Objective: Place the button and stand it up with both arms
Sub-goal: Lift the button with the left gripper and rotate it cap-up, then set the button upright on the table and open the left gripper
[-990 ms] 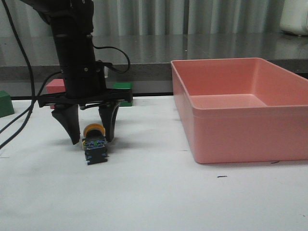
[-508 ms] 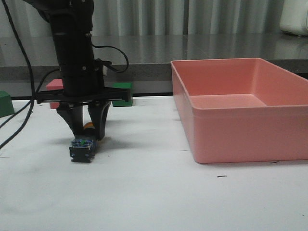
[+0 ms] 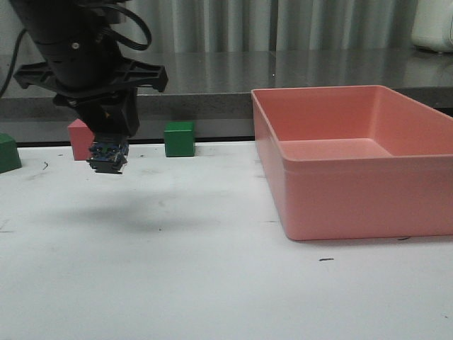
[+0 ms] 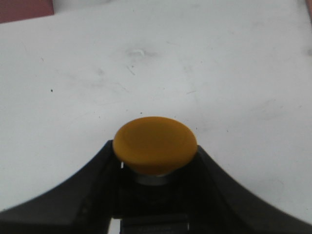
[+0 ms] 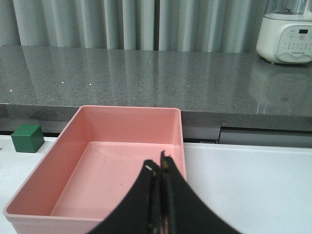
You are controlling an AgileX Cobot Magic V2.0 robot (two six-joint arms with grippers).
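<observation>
My left claw (image 3: 107,145) is clenched on the button (image 3: 107,156) and holds it in the air above the tabletop (image 3: 212,283), clear of the surface, with its shadow lying on the white below. From the front, only the button's blocky base shows under my fingertips, tilted a little. In my left wrist view the yellow cap (image 4: 155,145) sits between my two black fingers (image 4: 92,190), its silver collar just beneath it.

Behind the button stand a pink cube (image 3: 81,138) and a green cube (image 3: 179,138) near the tabletop's far edge, and another green block (image 3: 8,152) sits at the far left. The pink bin (image 3: 354,184) rests on the tabletop well to the right.

My right claw (image 5: 160,170) is held level, short of the bin (image 5: 97,161), its fingers pressed together with nothing between them.
</observation>
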